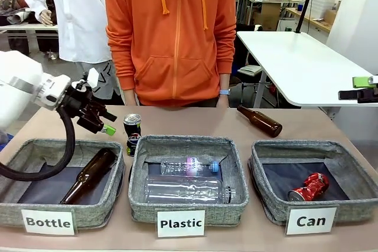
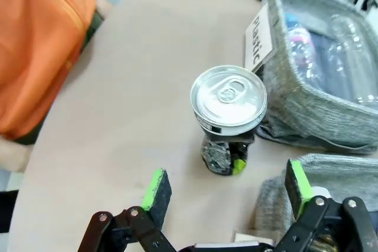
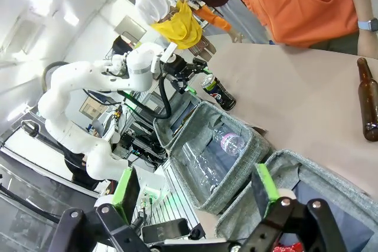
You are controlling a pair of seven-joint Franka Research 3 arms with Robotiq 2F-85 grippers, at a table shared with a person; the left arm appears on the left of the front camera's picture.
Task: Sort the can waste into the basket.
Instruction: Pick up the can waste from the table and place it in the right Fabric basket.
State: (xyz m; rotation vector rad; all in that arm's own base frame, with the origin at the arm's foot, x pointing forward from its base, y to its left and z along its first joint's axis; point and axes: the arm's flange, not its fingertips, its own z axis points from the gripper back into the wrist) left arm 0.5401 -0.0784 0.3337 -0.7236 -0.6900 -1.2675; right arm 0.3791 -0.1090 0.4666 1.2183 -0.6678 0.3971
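Note:
A black-and-silver can (image 1: 132, 133) stands upright on the table behind the gap between the "Bottle" and "Plastic" baskets. My left gripper (image 1: 105, 123) hovers just left of it, open and holding nothing. In the left wrist view the can's silver top (image 2: 228, 97) sits ahead of the open left gripper (image 2: 227, 184), a little beyond the fingertips. A dented red can (image 1: 309, 187) lies inside the grey basket labelled "Can" (image 1: 313, 146) at the front right. My right gripper (image 1: 357, 88) hangs open at the far right, above and behind that basket (image 3: 331, 166); its wrist view also shows the black can (image 3: 217, 91).
The "Plastic" basket (image 1: 188, 143) holds clear bottles. The "Bottle" basket (image 1: 35, 146) holds a brown bottle (image 1: 88, 175). Another brown bottle (image 1: 260, 120) lies on the table at the back right. A person in an orange hoodie (image 1: 171, 33) stands at the far edge.

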